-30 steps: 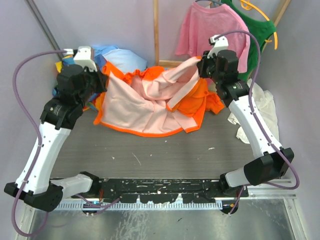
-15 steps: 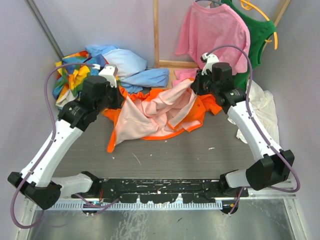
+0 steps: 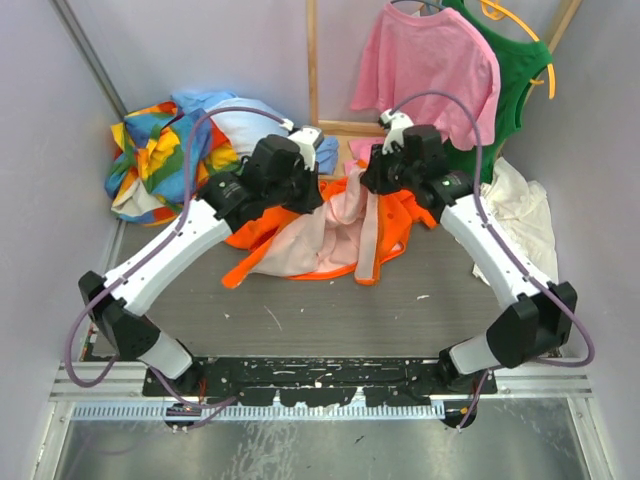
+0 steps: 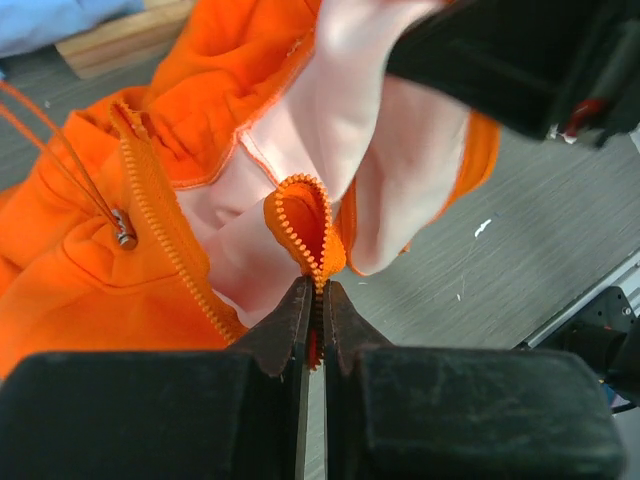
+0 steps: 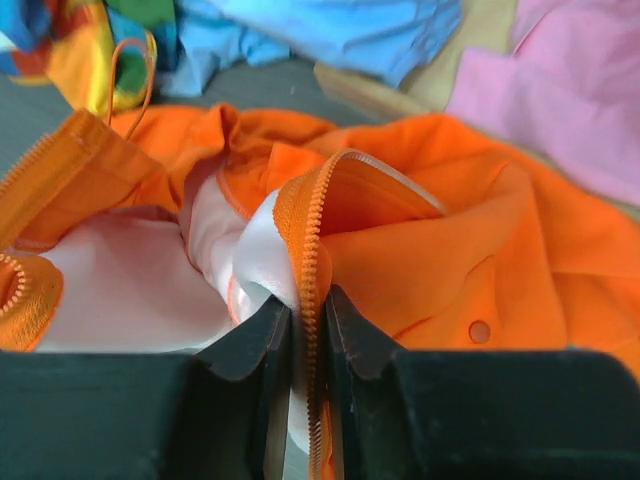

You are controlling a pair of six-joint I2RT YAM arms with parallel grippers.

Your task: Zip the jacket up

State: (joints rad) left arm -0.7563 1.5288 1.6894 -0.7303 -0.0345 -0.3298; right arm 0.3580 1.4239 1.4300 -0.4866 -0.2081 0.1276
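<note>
The jacket [image 3: 330,240] lies bunched in the upper middle of the top view, orange outside, pale pink lining turned up, on the grey table [image 3: 330,310]. In the left wrist view its zipper teeth [image 4: 165,245] run down the left side and a curled zipper edge rises at centre. The left gripper [image 4: 315,295] is clenched on that curled edge. The right gripper [image 5: 305,300] has its jaws nearly together, with another stretch of zipper edge and some lining pinched between them. The two claws sit near each other above the jacket's top edge. A multicoloured garment [image 3: 155,150] and light blue cloth [image 3: 245,115] lie upper left. A pink T-shirt [image 3: 425,60] hangs upper right, with a white cloth [image 3: 520,210] below it.
</note>
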